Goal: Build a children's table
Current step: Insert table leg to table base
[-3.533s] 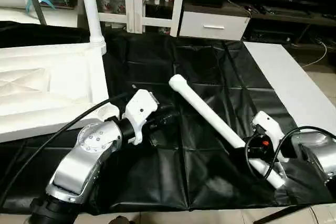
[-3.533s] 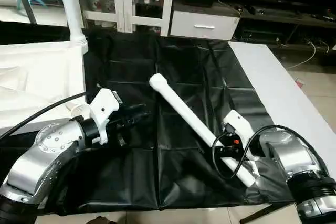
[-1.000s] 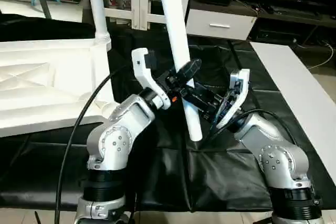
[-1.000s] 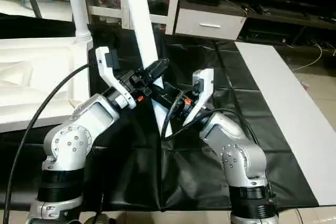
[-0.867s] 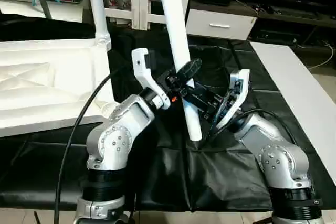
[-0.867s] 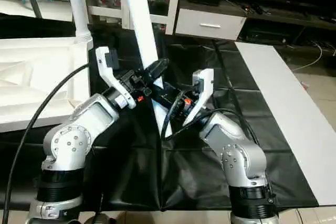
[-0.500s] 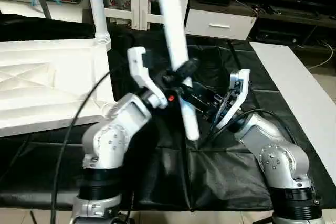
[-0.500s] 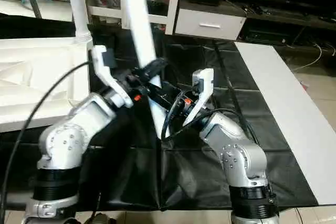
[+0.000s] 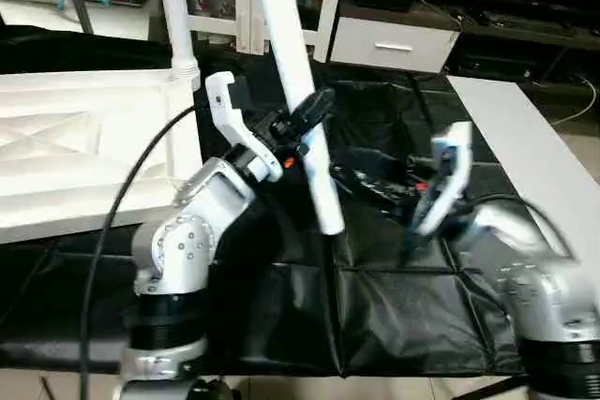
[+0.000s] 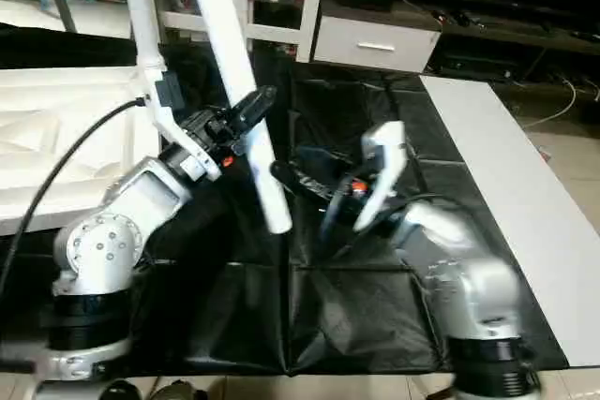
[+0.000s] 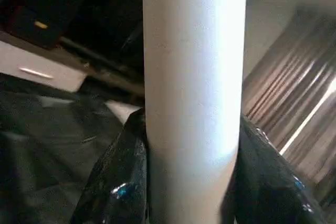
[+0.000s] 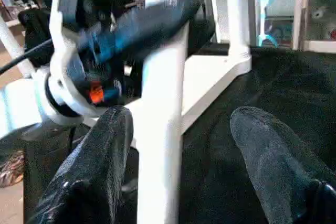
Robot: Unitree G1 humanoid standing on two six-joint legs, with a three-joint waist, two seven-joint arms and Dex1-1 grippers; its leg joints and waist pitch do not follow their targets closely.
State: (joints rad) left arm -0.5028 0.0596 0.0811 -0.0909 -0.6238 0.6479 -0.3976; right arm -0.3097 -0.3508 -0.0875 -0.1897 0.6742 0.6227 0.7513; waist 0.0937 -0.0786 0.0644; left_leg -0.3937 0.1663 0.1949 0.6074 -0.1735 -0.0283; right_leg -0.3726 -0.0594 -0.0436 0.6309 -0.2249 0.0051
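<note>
My left gripper [image 9: 305,119] is shut on a long white table leg [image 9: 289,53], which stands steeply tilted above the black sheet, its lower end [image 9: 330,222] hanging free. In the left wrist view the leg [image 11: 194,93] sits tight between the black fingers [image 11: 113,182]. My right gripper [image 9: 367,180] is open, a little to the right of the leg's lower part and not touching it; its fingers [image 12: 100,166] stand wide apart with the leg [image 12: 163,145] beyond them. The white tabletop [image 9: 84,147] lies underside up at the left, with one leg [image 9: 173,7] standing upright in its far right corner.
A black sheet [image 9: 394,316] covers the work surface. A white board [image 9: 525,147] lies along its right side. White cabinets and a drawer unit [image 9: 389,44] stand at the back. A black cable [image 9: 112,222] arcs from my left arm over the tabletop's edge.
My right gripper has opened, let go of the leg and drawn back to the right. My left arm has swung the leg to the left, toward the tabletop.
</note>
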